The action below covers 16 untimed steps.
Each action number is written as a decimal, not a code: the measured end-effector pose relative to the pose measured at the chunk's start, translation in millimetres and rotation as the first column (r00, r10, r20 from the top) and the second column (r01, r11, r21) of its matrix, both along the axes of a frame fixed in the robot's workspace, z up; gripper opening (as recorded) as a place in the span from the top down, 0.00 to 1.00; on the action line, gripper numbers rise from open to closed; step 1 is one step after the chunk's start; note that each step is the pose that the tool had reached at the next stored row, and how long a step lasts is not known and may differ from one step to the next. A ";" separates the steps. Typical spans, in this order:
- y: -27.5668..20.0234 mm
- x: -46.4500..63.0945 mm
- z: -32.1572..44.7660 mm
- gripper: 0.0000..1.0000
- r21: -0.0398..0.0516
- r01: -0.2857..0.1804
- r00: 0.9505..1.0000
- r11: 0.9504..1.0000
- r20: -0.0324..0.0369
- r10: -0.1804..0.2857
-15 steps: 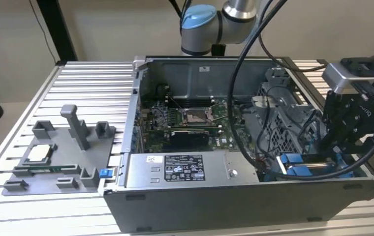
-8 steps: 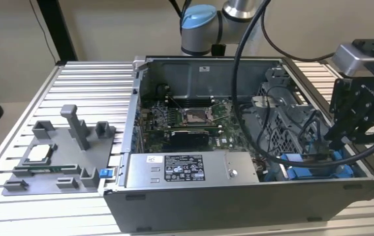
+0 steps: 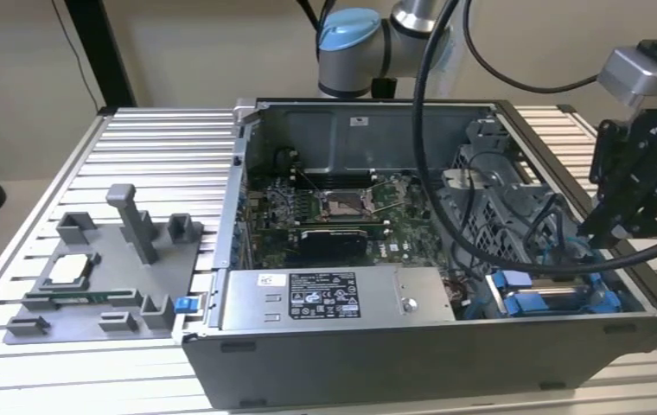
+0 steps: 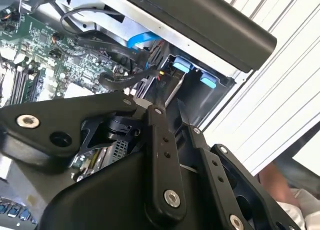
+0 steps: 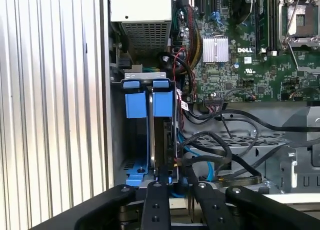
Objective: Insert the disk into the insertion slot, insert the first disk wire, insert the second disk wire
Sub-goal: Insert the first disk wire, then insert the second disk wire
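Observation:
The disk (image 5: 151, 140) stands on edge inside the insertion slot (image 5: 131, 176), its thin silver side between the blue frame tabs (image 5: 162, 104). In the exterior view the slot (image 3: 542, 303) is at the case's front corner on that view's right. My gripper (image 3: 594, 238) hangs right above it. In both wrist views the gripper (image 5: 175, 182) (image 4: 170, 108) sits at the disk's near end, its fingers drawn close on the plug end of a black disk wire (image 4: 125, 78) with red and yellow strands. The plug's contact with the disk is hidden.
The open case holds a motherboard (image 3: 328, 207), a grey box with a sticker (image 3: 328, 298) and a perforated metal cage (image 3: 490, 199). Loose black and blue cables (image 5: 220, 155) crowd beside the slot. A grey fixture (image 3: 98, 277) lies on the slatted table at the exterior view's left.

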<state>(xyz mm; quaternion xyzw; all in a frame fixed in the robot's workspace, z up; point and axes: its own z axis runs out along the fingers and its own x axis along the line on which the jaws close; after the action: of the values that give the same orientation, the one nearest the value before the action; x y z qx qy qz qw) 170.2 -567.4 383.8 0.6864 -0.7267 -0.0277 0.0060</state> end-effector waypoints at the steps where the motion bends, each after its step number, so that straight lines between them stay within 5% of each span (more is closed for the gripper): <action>1: 0.0 0.1 0.0 1.00 0.000 0.000 1.000 1.000 0.000 0.000; 10: 1.0 19.9 -1.0 1.00 0.001 0.000 1.000 1.000 -0.001 0.000; 16: 15.5 20.0 -2.5 1.00 0.001 0.000 1.000 1.000 -0.001 0.000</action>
<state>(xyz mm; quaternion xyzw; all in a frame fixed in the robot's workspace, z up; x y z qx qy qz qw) 190.2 -552.0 381.3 0.6863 -0.7267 -0.0283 0.0061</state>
